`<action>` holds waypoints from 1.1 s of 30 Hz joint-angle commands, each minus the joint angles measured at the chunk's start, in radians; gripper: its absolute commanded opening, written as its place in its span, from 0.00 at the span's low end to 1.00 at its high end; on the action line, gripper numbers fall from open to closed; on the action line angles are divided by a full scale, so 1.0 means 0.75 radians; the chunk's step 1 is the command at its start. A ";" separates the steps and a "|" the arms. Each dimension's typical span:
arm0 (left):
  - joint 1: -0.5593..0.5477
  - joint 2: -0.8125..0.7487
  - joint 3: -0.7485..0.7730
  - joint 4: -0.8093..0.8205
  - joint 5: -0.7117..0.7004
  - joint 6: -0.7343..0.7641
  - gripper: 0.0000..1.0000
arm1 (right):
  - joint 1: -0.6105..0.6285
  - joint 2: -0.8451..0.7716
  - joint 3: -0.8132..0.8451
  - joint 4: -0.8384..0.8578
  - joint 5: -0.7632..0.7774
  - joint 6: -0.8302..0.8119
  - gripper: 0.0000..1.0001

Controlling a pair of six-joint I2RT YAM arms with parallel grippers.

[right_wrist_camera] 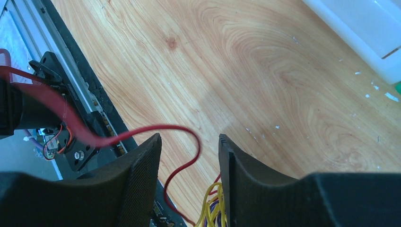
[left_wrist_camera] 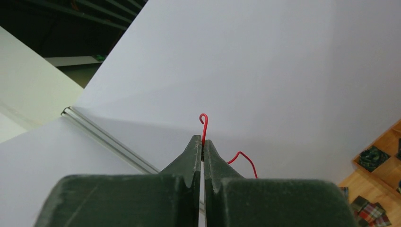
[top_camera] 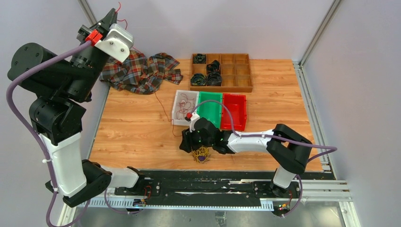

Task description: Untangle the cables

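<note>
My left gripper (top_camera: 112,15) is raised high at the far left and is shut on a thin red cable (top_camera: 118,6). In the left wrist view the gripper (left_wrist_camera: 203,141) pinches the red cable (left_wrist_camera: 204,125), whose hooked end sticks up past the tips. This cable trails down across the table toward a small tangle of yellow, purple and red cables (top_camera: 202,154) near the front edge. My right gripper (top_camera: 195,147) is low over that tangle. In the right wrist view it (right_wrist_camera: 189,142) is open, a red cable (right_wrist_camera: 182,165) loops between the fingers, and yellow and purple cables (right_wrist_camera: 213,213) lie just below.
A white tray (top_camera: 178,97) holding red cables, a green tray (top_camera: 210,109) and a red tray (top_camera: 235,111) sit mid-table. A wooden divided box (top_camera: 239,72) with black coiled bands stands behind them. A plaid cloth (top_camera: 142,71) lies at the back left.
</note>
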 commanded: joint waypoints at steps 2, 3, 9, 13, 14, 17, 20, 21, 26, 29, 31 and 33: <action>-0.009 -0.014 -0.016 0.120 -0.047 0.074 0.00 | 0.018 -0.014 0.069 -0.098 0.033 -0.069 0.45; -0.008 -0.016 -0.023 0.159 -0.059 0.080 0.00 | 0.017 -0.034 0.075 -0.113 0.039 -0.075 0.42; -0.009 -0.031 -0.059 0.217 -0.053 0.002 0.00 | 0.006 -0.188 0.215 -0.206 0.095 -0.186 0.03; -0.009 -0.131 -0.250 0.166 -0.038 -0.122 0.00 | -0.004 -0.261 0.310 -0.232 0.121 -0.259 0.01; -0.008 -0.163 -0.319 0.158 -0.030 -0.149 0.00 | -0.007 -0.275 0.322 -0.233 0.126 -0.271 0.01; -0.010 -0.262 -0.572 0.140 -0.024 -0.232 0.00 | -0.028 -0.311 0.366 -0.237 0.120 -0.288 0.01; -0.009 -0.323 -0.724 0.066 0.019 -0.350 0.00 | -0.058 -0.347 0.415 -0.233 0.081 -0.288 0.01; -0.009 -0.340 -0.761 0.036 0.051 -0.403 0.01 | -0.061 -0.359 0.430 -0.230 0.070 -0.293 0.01; -0.008 -0.460 -1.013 -0.002 0.263 -0.651 0.01 | -0.070 -0.396 0.543 -0.267 0.091 -0.353 0.01; -0.008 -0.506 -1.120 0.010 0.300 -0.721 0.00 | -0.106 -0.435 0.593 -0.255 0.064 -0.355 0.01; -0.009 -0.525 -1.158 0.011 0.308 -0.723 0.01 | -0.129 -0.448 0.646 -0.274 0.040 -0.365 0.01; -0.008 -0.537 -1.181 0.012 0.336 -0.721 0.00 | -0.154 -0.447 0.707 -0.295 0.006 -0.359 0.01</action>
